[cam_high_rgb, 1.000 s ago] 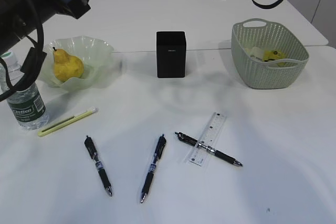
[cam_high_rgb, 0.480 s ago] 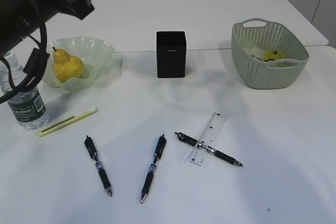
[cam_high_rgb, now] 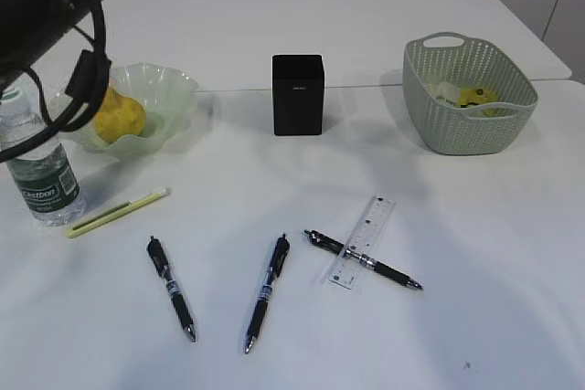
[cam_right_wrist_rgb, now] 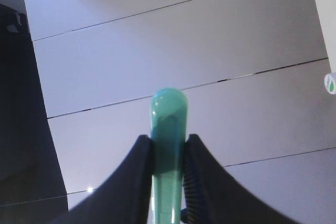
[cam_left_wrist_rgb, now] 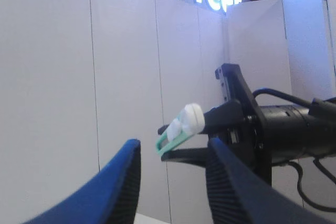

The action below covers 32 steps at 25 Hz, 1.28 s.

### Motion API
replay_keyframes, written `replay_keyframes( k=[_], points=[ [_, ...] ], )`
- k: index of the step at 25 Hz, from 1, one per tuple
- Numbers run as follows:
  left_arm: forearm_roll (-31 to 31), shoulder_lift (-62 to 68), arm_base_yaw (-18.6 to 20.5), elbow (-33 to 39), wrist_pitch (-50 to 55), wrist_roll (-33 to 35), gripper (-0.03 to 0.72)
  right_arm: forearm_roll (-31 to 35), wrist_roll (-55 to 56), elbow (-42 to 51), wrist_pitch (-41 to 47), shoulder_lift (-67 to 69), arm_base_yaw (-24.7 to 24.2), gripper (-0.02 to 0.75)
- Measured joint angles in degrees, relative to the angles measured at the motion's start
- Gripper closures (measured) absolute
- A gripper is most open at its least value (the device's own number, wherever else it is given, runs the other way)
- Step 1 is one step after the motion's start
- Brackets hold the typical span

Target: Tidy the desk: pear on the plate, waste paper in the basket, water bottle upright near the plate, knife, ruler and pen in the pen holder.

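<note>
Green utensil [cam_right_wrist_rgb: 168, 145] between right gripper [cam_right_wrist_rgb: 168, 174] fingers, unseen in exterior view.

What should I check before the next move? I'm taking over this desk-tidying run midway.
1. pear on the plate: ok.
2. water bottle upright beside the plate: ok.
3. waste paper in the basket: ok.
4. knife, ruler and pens in the pen holder: not ok, all lie on the desk.
5. left gripper free: ok, open and empty.
6. right gripper free: not ok, shut on a teal object.
</note>
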Motion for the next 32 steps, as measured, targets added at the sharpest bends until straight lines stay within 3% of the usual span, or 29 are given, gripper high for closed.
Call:
replay_keyframes(
  k=[15, 24, 32],
  points=[
    [-0.1, 2.5, -1.7, -1.5, -0.3, -0.1, 0.399, 0.0, -0.1, 0.0, 0.0, 0.0, 0.0, 0.573],
    [-1.3, 2.5, -1.7, -1.5, -0.3, -3.8, 0.397, 0.0, -0.3, 0.0, 0.0, 0.0, 0.0, 0.573],
    [-2.9, 2.5, -1.7, -1.5, -0.3, -4.4, 0.329, 0.0, -0.3, 0.0, -0.3, 0.0, 0.0, 0.573]
  ],
)
